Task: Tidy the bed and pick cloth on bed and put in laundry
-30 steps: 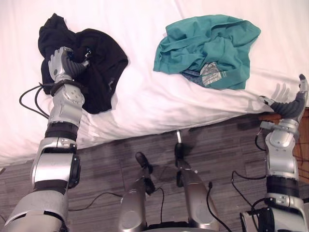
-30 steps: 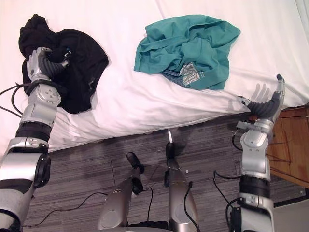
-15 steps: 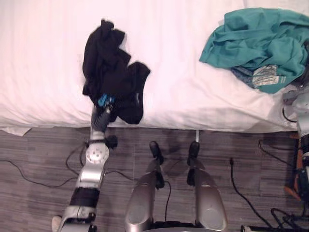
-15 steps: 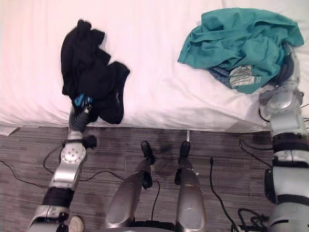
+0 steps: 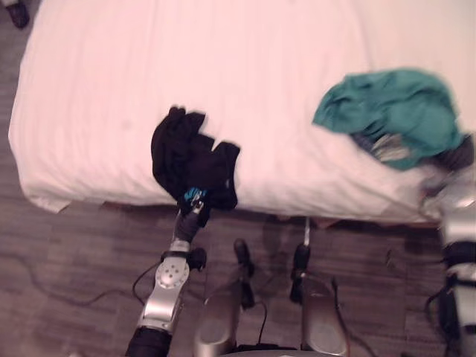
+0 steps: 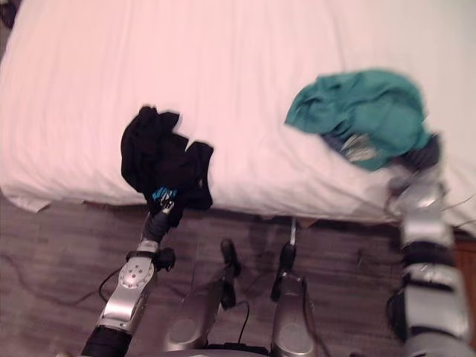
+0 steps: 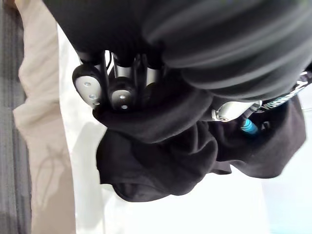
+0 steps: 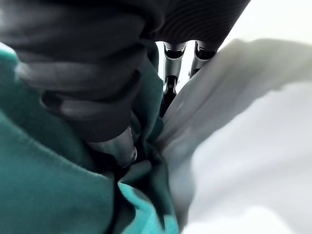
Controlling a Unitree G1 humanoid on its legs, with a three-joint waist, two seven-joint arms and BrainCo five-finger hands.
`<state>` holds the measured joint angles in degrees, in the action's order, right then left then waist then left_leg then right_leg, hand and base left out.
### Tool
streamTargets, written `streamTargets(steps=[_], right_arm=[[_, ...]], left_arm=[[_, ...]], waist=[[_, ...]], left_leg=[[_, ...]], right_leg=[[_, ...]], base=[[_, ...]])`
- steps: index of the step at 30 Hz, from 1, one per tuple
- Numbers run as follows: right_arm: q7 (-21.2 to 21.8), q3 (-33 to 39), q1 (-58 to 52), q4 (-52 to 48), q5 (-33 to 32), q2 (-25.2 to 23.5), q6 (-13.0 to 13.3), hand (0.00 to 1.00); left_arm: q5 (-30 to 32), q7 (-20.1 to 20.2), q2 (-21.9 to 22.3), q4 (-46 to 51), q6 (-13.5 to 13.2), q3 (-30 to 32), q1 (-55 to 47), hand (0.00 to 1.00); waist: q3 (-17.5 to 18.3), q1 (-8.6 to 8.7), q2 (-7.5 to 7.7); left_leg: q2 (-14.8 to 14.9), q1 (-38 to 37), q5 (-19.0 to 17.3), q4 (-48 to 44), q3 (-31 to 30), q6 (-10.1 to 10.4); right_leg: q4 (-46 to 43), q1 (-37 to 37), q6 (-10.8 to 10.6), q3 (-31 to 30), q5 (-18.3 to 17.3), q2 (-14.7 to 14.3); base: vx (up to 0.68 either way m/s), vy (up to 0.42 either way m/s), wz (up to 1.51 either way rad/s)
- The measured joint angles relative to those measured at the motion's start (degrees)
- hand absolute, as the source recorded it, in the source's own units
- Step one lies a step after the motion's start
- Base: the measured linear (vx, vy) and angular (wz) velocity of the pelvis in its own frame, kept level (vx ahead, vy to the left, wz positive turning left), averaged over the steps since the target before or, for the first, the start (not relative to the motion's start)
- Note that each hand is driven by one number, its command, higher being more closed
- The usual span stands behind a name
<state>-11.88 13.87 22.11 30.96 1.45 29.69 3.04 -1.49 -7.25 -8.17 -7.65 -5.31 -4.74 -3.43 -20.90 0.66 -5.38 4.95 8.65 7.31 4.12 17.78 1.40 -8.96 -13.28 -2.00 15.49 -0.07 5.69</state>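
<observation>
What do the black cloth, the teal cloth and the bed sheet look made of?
Black cloth: soft matte fabric, perhaps a knit; it bunches in thick rounded folds in the left hand. Teal cloth: thinner matte fabric, crumpled into many creases. Bed sheet: smooth white woven cloth, possibly cotton; fine ripples, no sheen.

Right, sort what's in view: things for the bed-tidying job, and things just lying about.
For the job:
- black cloth at the bed's near edge, left hand curled round it
- teal cloth, right hand at its edge
- white bed

Lying about:
- dark object on the floor past the bed's far corner, too blurred to identify
</observation>
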Motion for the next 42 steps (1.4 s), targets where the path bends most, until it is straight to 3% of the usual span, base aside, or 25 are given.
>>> streamTargets(steps=[2,3,6,10,14,15,17,19,20,21,26,27,28,29,30,31,32,33,35,36,38,39,40,41,42], right_arm=[[1.7,0.1,-9.3,-6.0,-2.4,-9.9,1.6,1.00],[2.4,-0.5,-11.7,-6.8,-2.9,-12.2,1.6,1.00],[4.6,-2.2,-21.7,-10.3,-3.1,-21.5,1.7,1.00],[5.8,-3.2,-25.2,-12.2,-3.1,-23.2,1.4,1.00],[5.5,-3.0,-29.4,-11.9,-3.5,-26.5,0.8,1.00],[4.2,-2.1,-30.7,-11.9,-3.7,-27.1,0.6,1.00],[3.0,-1.3,-31.0,-11.8,-3.7,-26.8,0.6,1.00],[1.3,-1.1,-30.7,-11.8,-3.7,-25.0,0.6,1.00],[0.5,-0.9,-30.7,-11.8,-3.7,-24.5,0.6,1.00],[-0.5,-0.3,-30.5,-11.8,-3.7,-24.4,0.6,1.00],[-1.4,-0.2,-29.4,-11.8,-3.7,-26.1,0.5,1.00],[-2.0,0.0,-29.4,-11.7,-3.9,-26.6,0.3,1.00],[-2.0,0.1,-29.6,-11.7,-4.1,-26.9,0.2,1.00],[-2.0,0.3,-30.1,-11.7,-4.3,-27.6,-0.2,1.00],[-1.8,0.1,-30.3,-11.7,-4.4,-28.1,-0.3,1.00],[-1.8,-0.5,-30.4,-11.7,-4.4,-28.6,-0.4,1.00],[-1.4,-2.2,-30.4,-11.8,-5.5,-29.4,-0.4,1.00],[-1.1,-3.2,-30.5,-11.8,-6.0,-29.9,-0.4,1.00],[-0.4,-3.6,-31.5,-12.2,-6.8,-30.6,-0.4,1.00],[-0.4,-3.4,-32.2,-12.3,-7.9,-30.7,0.1,1.00],[-0.4,-3.0,-32.8,-12.3,-8.3,-30.8,0.1,1.00],[-0.4,-3.0,-33.6,-12.3,-8.6,-31.2,0.2,1.00],[-0.4,-3.2,-34.1,-12.3,-8.7,-31.8,0.2,1.00],[-0.4,-3.2,-34.6,-12.3,-8.7,-31.9,0.2,1.00],[-0.4,-3.0,-34.7,-12.1,-8.7,-31.8,0.2,1.00]], left_arm=[[0.0,0.9,0.2,-2.4,0.7,2.1,-1.9,1.00],[0.0,1.0,0.3,-2.9,0.9,2.7,-2.5,1.00],[-0.2,1.2,3.0,-3.9,1.8,4.9,-4.9,1.00],[-2.4,0.8,6.2,-3.9,1.9,6.2,-8.0,1.00],[-5.3,0.2,7.8,-3.9,1.8,7.3,-8.3,1.00],[-5.7,-0.5,8.6,-4.0,1.8,7.3,-8.4,1.00],[-5.7,-0.6,9.5,-4.3,1.8,7.3,-8.3,1.00],[-5.7,-0.8,9.7,-6.2,1.8,7.2,-8.4,1.00],[-5.7,-1.1,9.8,-6.6,1.8,7.1,-8.4,1.00],[-5.7,-1.6,9.8,-6.5,1.8,7.0,-8.5,1.00],[-5.7,-1.8,8.7,-6.6,2.4,8.3,-10.5,1.00],[-5.6,-1.8,8.8,-6.6,2.8,8.7,-10.5,1.00],[-5.6,-1.8,8.7,-6.6,3.0,9.1,-10.7,1.00],[-5.6,-1.9,8.2,-6.7,3.6,9.8,-11.0,1.00],[-5.5,-2.3,7.8,-6.6,3.9,9.4,-10.7,1.00],[-5.5,-2.9,7.2,-6.6,3.9,9.3,-10.6,1.00],[-5.5,-3.9,6.5,-6.6,4.1,9.5,-10.7,1.00],[-5.5,-4.2,6.5,-6.6,4.1,9.3,-10.6,1.00],[-5.5,-4.2,6.7,-6.7,4.1,8.6,-10.7,1.00],[-5.5,-4.2,6.8,-6.7,4.1,7.1,-10.5,1.00],[-5.5,-4.1,6.9,-7.5,3.8,5.5,-10.4,1.00],[-5.5,-4.1,6.6,-8.2,3.7,4.3,-10.5,1.00],[-5.5,-4.1,6.4,-8.8,3.6,3.9,-10.4,1.00],[-5.5,-4.0,6.3,-9.0,3.6,3.6,-10.4,1.00],[-5.5,-4.0,7.2,-10.3,3.6,3.6,-10.2,1.00]], waist=[[4.1,-0.01,2.45],[5.1,0.00,3.10],[8.3,0.24,3.63],[10.6,0.32,2.71],[10.8,0.21,2.57],[10.8,0.32,2.58],[10.9,0.82,2.39],[12.0,1.86,0.46],[12.3,1.98,0.14],[12.3,1.64,0.17],[12.7,0.79,2.46],[12.5,0.36,2.99],[12.4,0.13,3.68],[12.1,0.04,4.91],[11.9,0.31,5.14],[11.9,0.32,5.26],[12.3,0.32,6.12],[11.9,0.71,5.50],[12.3,1.94,6.03],[12.0,2.13,5.78],[11.6,2.35,4.70],[11.4,2.40,4.52],[11.6,2.43,5.43],[11.5,2.47,5.92],[11.4,2.02,4.90]], left_leg=[[1.4,-3.2,-1.2,0.1,1.4,1.4],[1.7,-3.9,-1.3,0.1,1.6,1.6],[2.5,-7.5,-1.7,1.1,2.8,2.0],[2.6,-9.6,-2.3,1.1,3.5,2.8],[2.7,-6.6,-5.0,-1.5,1.2,2.0],[4.0,-5.6,-9.7,-4.1,8.4,0.8],[6.5,-5.3,-11.4,-7.9,19.2,-1.5],[12.6,-5.4,-10.7,-15.1,34.7,-3.5],[13.5,-5.4,-8.8,-16.4,37.1,-3.9],[12.8,-4.8,-8.8,-17.3,37.1,-3.5],[8.0,0.7,-12.1,-20.7,26.5,-6.1],[6.8,2.1,-13.5,-22.9,22.7,-7.0],[5.9,2.1,-13.9,-23.2,21.1,-7.2],[3.5,1.9,-14.8,-23.4,16.6,-7.6],[2.6,2.1,-15.0,-22.7,12.6,-7.6],[2.0,2.3,-15.0,-22.3,10.6,-7.6],[0.5,2.3,-14.9,-20.6,6.1,-7.6],[-1.0,1.6,-13.9,-18.6,2.7,-7.5],[-3.7,0.0,-12.0,-14.9,-1.7,-7.3],[-5.4,-1.9,-10.9,-11.8,-4.1,-6.7],[-5.6,-3.2,-9.8,-10.7,-6.6,-5.9],[-6.2,-3.4,-9.7,-11.1,-8.6,-5.3],[-7.2,-3.3,-10.5,-12.3,-10.3,-4.6],[-7.6,-3.4,-11.1,-13.1,-10.9,-4.2],[-6.1,-3.0,-11.8,-14.6,-10.9,-3.6]], right_leg=[[1.3,2.9,0.6,-1.2,-0.8,-1.7],[1.5,3.6,0.8,-1.4,-1.0,-2.1],[2.8,7.0,0.8,-1.8,-1.6,-3.2],[3.3,8.5,0.7,-3.0,-1.7,-3.4],[3.2,10.1,0.3,2.7,-3.1,-2.5],[3.3,11.7,0.2,8.0,-3.1,-1.1],[3.5,13.6,-0.3,13.8,-3.6,1.6],[1.1,15.9,-2.3,22.4,-5.6,4.0],[0.1,17.0,-3.0,25.3,-6.3,4.8],[-1.0,18.5,-3.6,29.2,-6.6,6.3],[-10.2,22.3,-5.9,43.0,-8.1,12.6],[-18.3,23.2,-5.9,45.7,-8.1,16.6],[-22.5,23.4,-5.4,45.6,-7.8,18.8],[-32.1,22.4,-0.4,42.7,-4.9,23.1],[-38.2,18.8,5.4,34.9,-4.8,23.4],[-40.1,16.1,4.8,29.6,-7.5,22.0],[-40.7,10.7,2.7,18.6,-11.7,16.4],[-37.8,8.1,1.7,12.7,-14.3,12.5],[-30.4,5.8,-0.2,5.6,-16.9,7.9],[-23.4,3.7,-1.1,-1.1,-17.5,5.1],[-16.4,2.5,-3.2,-8.0,-16.2,1.7],[-9.2,2.5,-4.2,-11.1,-12.7,0.6],[-6.5,2.9,-3.4,-11.8,-6.3,1.6],[-6.1,3.6,-2.6,-11.3,-2.9,2.0],[-4.6,5.3,-2.1,-9.0,-2.6,1.4]], base=[[0.18,-0.131,-0.34],[0.18,-0.137,-0.31],[0.15,-0.093,-0.16],[0.06,-0.025,-0.16],[-0.03,-0.002,0.73],[0.02,0.032,1.58],[0.10,0.164,1.85],[0.14,0.251,2.15],[0.13,0.217,2.00],[0.11,0.196,1.84],[0.13,0.122,1.55],[0.12,0.104,1.27],[0.22,0.162,1.89],[0.19,0.122,1.71],[0.17,0.089,1.72],[0.16,0.011,1.66],[0.19,0.004,1.73],[0.21,0.001,1.81],[0.19,-0.033,1.87],[0.21,-0.073,1.91],[0.18,-0.117,1.53],[0.20,-0.182,1.42],[0.18,-0.183,1.19],[0.21,-0.191,0.87],[0.14,-0.113,0.46]])
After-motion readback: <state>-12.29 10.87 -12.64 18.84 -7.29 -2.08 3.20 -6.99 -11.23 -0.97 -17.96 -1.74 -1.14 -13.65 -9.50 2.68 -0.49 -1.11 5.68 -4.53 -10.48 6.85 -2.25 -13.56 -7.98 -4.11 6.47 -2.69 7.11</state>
